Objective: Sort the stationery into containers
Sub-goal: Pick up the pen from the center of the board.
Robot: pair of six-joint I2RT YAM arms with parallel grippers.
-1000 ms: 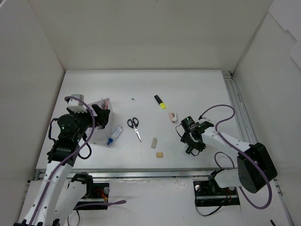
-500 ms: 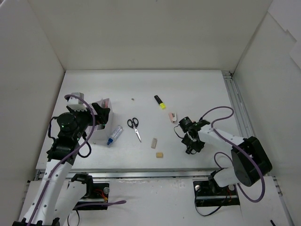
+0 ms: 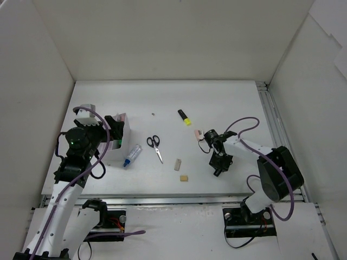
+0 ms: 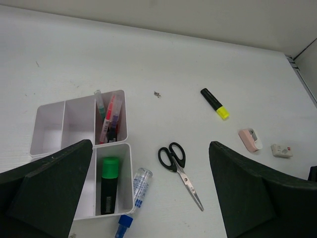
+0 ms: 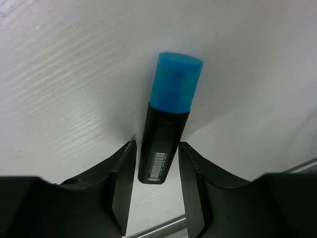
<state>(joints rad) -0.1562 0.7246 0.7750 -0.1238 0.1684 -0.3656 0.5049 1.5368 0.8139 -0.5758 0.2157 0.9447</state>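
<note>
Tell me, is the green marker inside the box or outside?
Inside: the green marker stands upright in a compartment of the white box, walls all around it.

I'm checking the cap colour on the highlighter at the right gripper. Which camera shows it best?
The right wrist view: the highlighter fills the middle, blue cap and barcode plain, between the fingers of the right gripper. In the top external view that gripper largely hides it. The left wrist view misses it.

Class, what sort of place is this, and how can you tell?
Probably a robot test cell: white walls box in a table, left arm and right arm stand at its near edge, scissors and a highlighter lie loose.
</note>
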